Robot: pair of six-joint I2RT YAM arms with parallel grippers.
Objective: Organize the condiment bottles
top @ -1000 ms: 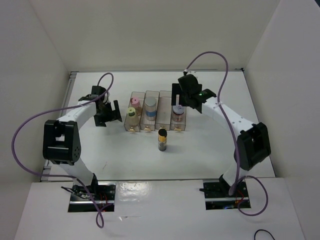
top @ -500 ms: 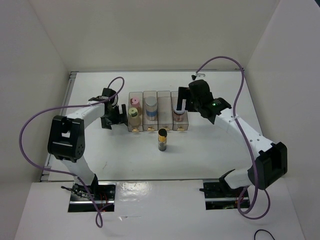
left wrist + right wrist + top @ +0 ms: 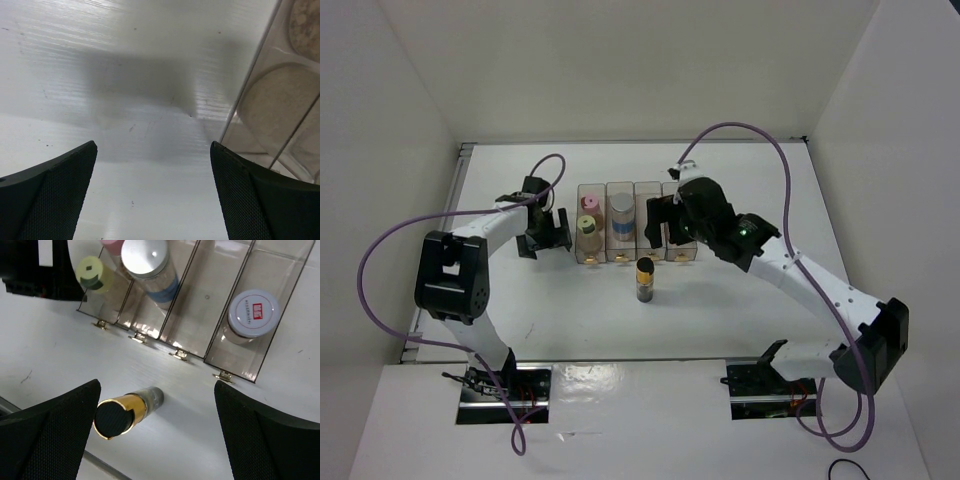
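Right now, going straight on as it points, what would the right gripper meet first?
Probably the black-gold-capped jar, standing just off-centre between the right gripper's open fingers; otherwise the table beside it.

Bright, even overhead light; soft diffuse shadow on table [image 3: 125, 85]; left wrist close-up slightly blurred.

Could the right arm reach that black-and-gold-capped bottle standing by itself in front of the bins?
Probably yes. The right claw hangs open well above the black-and-gold-capped bottle, which stands alone on the bare table with nothing between them.
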